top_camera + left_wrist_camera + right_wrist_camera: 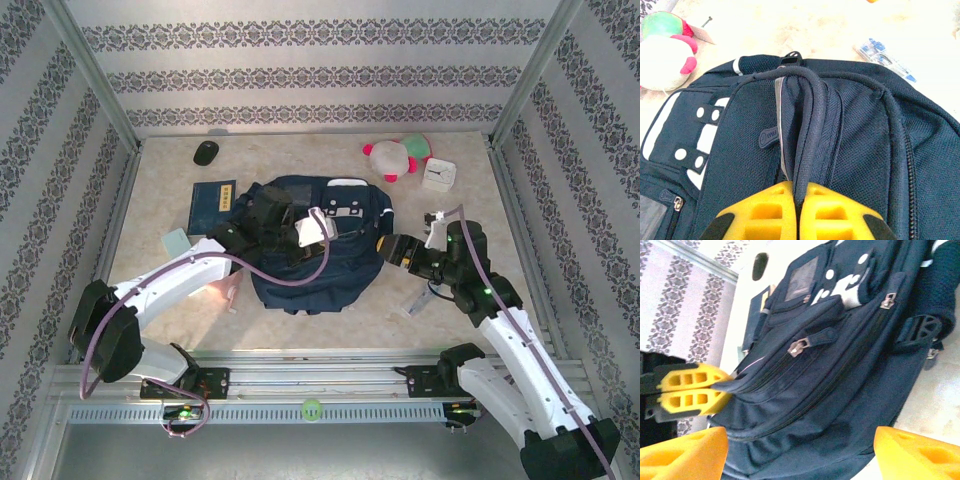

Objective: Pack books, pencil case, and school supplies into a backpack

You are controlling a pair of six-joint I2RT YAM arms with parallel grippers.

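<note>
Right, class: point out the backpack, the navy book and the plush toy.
backpack (320, 285): top view, lower fabric panel.
navy book (213, 205): top view, middle of cover.
plush toy (398, 158): top view, its body.

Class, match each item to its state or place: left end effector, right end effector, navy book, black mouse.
1 left end effector
2 right end effector
3 navy book
4 black mouse

A open, beside the backpack
B near the far left corner of the table
C shut on a backpack fold
D flat, left of the backpack

Pairs: 1-C, 2-A, 3-D, 4-B.
</note>
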